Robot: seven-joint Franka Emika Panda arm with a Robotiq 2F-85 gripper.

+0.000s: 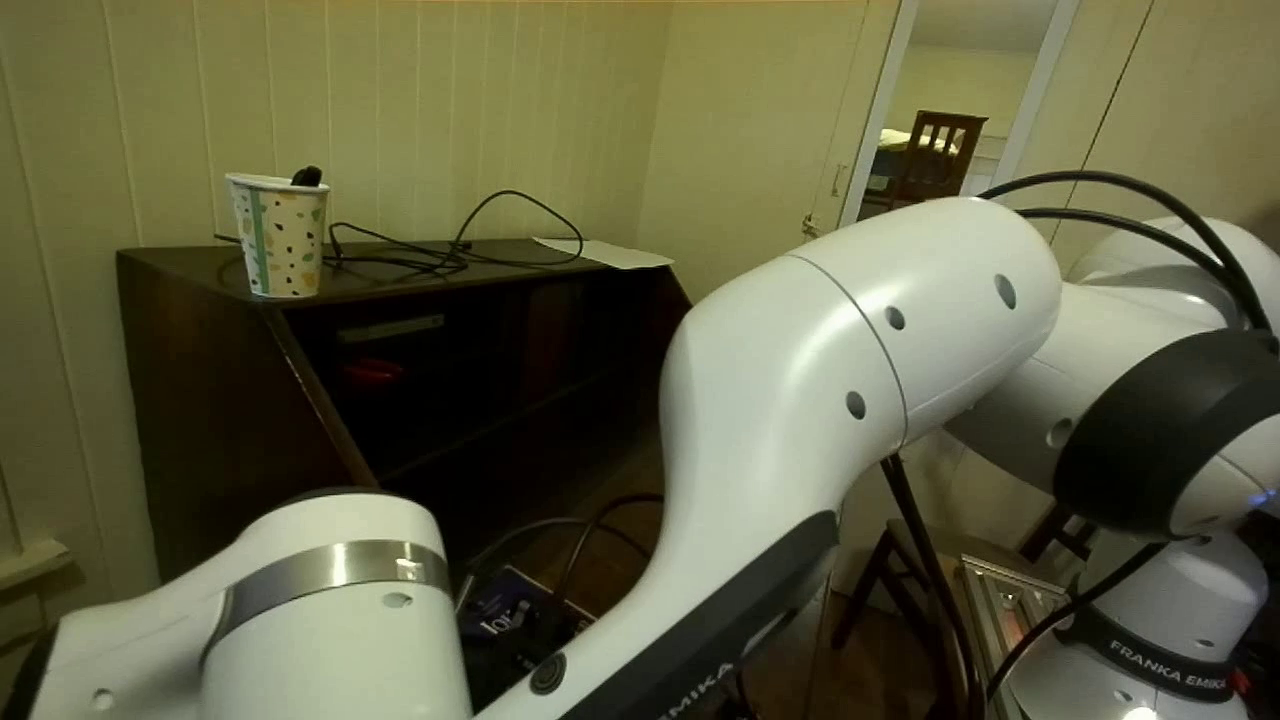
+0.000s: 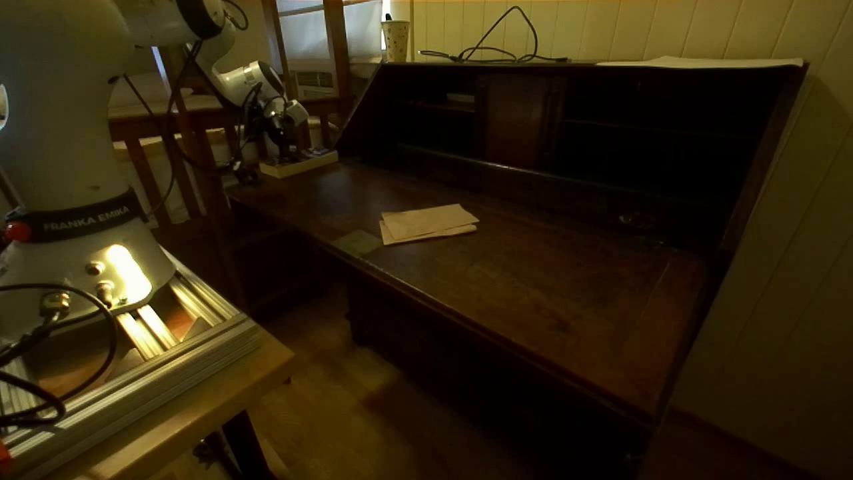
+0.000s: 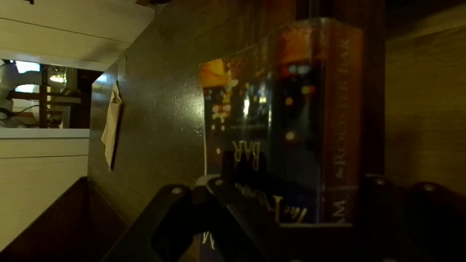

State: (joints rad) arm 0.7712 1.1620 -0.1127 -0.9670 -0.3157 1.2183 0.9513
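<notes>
Pbk book (image 3: pixel 298 109): glossy cover, dk blue w/ small yellow/orange light spots, thick squared spine in orange-brown. Lies on desk's (image 2: pixel 533 293) writing surface, near its edge, at the cup end. Gripper (image 3: pixel 307 182), blk w/ hinged links, is right at the book; jaws spread apart, can't tell if a fingertip touches the cover. Arm (image 1: pixel 800 380), smooth, rounded, white, extends over that end of desk.

On desk's top ledge: tapered cup (image 1: pixel 285 245), cream w/ coloured specks & green stripe, dk item (image 1: pixel 307 176) poking out; looped blk cable (image 1: pixel 425 266); flat white sheet (image 1: pixel 610 255). Folded papers (image 2: pixel 430 223), buff, on desk's writing surface.

Desk = dk brown wood, dull sheen, slanted sides, shadowy cubbies (image 2: pixel 640 107) at back. Behind desk, pale wall (image 1: pixel 450 120) w/ vert. grooves; in front of desk, wood floor (image 2: pixel 313 393). Robot base (image 2: pixel 73 260) sits on metal frame (image 2: pixel 173 363), apart from desk.

Spine reads "ROOSTER BAR", then "AM", rest hidden; cover shows "The" & "BAR", middle partly blocked. Base band: "FRANKA EMIKA", in both exterior views.
</notes>
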